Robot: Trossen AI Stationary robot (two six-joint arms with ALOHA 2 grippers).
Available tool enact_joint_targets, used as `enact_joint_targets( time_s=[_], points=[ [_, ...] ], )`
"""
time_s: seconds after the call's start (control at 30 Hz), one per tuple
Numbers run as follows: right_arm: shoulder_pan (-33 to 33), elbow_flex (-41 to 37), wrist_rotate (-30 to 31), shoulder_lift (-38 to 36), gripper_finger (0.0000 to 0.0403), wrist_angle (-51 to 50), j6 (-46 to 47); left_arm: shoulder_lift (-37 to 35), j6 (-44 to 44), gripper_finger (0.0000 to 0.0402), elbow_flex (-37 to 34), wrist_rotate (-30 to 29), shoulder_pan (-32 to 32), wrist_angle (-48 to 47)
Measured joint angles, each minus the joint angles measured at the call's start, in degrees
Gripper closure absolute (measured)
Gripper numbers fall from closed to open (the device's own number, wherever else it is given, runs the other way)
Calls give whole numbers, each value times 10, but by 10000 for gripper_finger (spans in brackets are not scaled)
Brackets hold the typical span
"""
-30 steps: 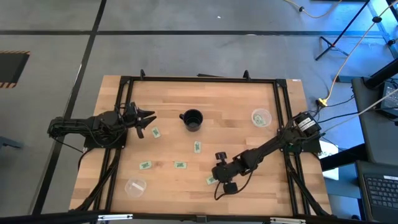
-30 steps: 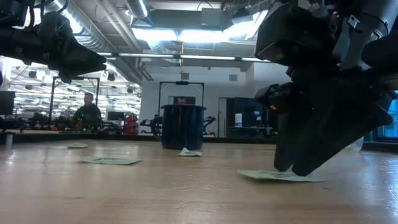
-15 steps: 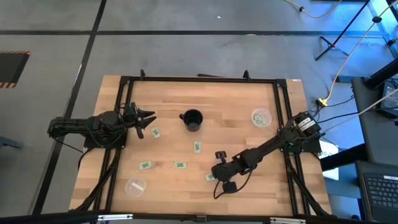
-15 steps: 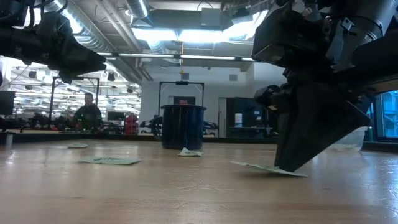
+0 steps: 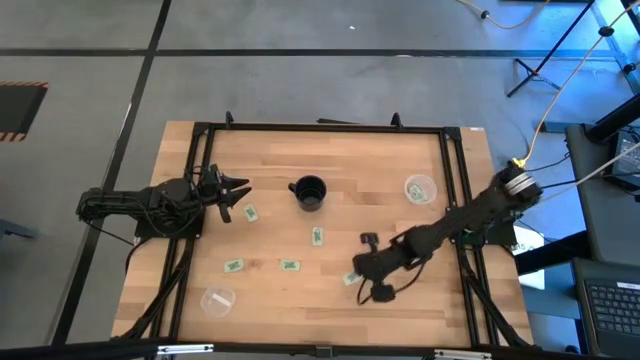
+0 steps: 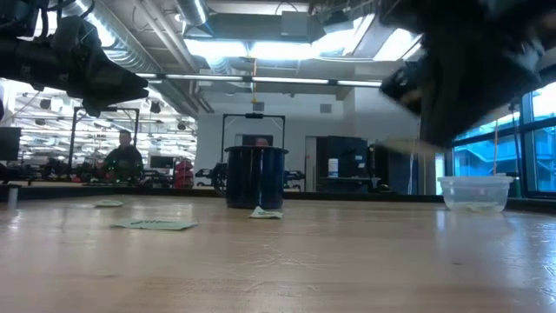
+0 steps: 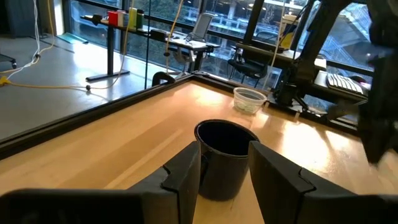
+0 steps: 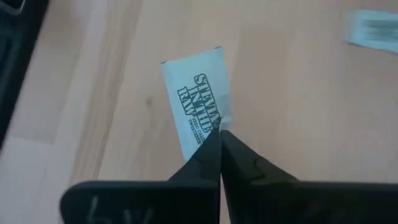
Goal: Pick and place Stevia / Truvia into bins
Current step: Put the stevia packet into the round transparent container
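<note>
Right gripper (image 8: 219, 140) clenched on a Stevia packet (image 8: 198, 107), now lifted off the table (image 5: 270, 165), shifted right, left gripper (image 5: 238, 190) unmoved, fingers parted.

White-and-green Stevia packet (image 8: 198, 112) pinched in right hand (image 8: 219, 144), four packets (image 5: 289, 266) flat on wood

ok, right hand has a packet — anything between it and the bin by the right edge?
Nothing visible. The right hand is shut on a Stevia packet, lifted off the table. Bare wood lies between it and the bin; the black cup stands off to the side.
</note>
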Motion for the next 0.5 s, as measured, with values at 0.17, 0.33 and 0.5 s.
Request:
enact_joint_targets(
  time_s=[0.17,0.33,0.5],
  points=[
    [-35,1,105,-125,398,-143,161,0,0,272,0,0,0,0],
    [-81,1,173,-239,397,-334,365,0,0,272,0,0,0,0],
    [-134,1,173,-307,397,-495,452,0,0,272,0,0,0,0]
  ],
)
